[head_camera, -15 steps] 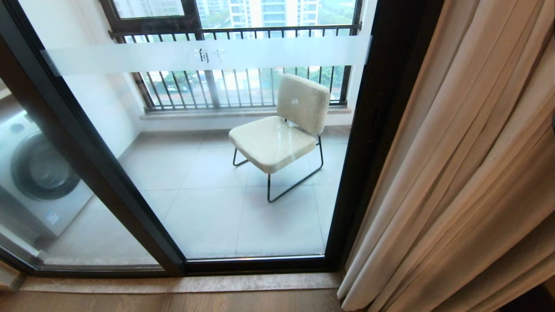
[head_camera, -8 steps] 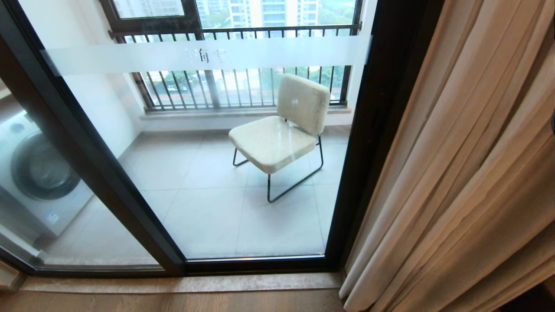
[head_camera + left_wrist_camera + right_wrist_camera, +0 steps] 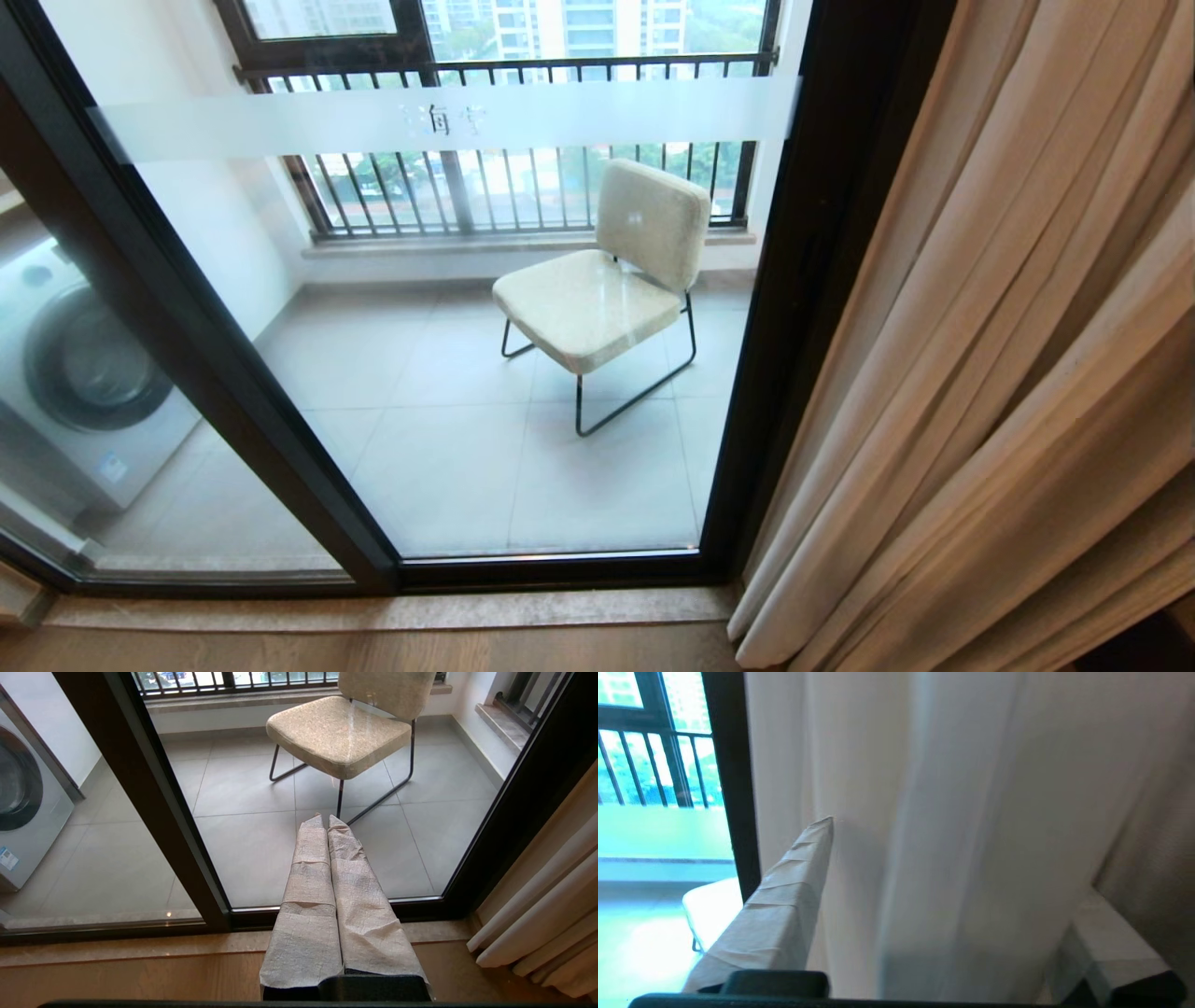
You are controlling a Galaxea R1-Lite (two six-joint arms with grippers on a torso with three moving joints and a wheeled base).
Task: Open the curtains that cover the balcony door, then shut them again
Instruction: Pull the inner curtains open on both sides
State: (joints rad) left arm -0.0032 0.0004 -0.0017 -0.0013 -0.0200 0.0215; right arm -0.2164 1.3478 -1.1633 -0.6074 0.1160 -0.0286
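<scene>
The beige curtains (image 3: 1008,373) hang bunched on the right side of the head view, so the glass balcony door (image 3: 448,392) with its frosted band fills the middle and left, and a cream chair (image 3: 607,289) sits outside behind it. The right gripper (image 3: 952,868) has its two taped fingers (image 3: 784,905) spread wide, with a fold of curtain between them. The left gripper (image 3: 325,821) is pressed tight together, pointing at the door low in the middle of its wrist view.

A home: balcony with a washing machine (image 3: 84,373) (chair (image 3: 607,280) too).
</scene>
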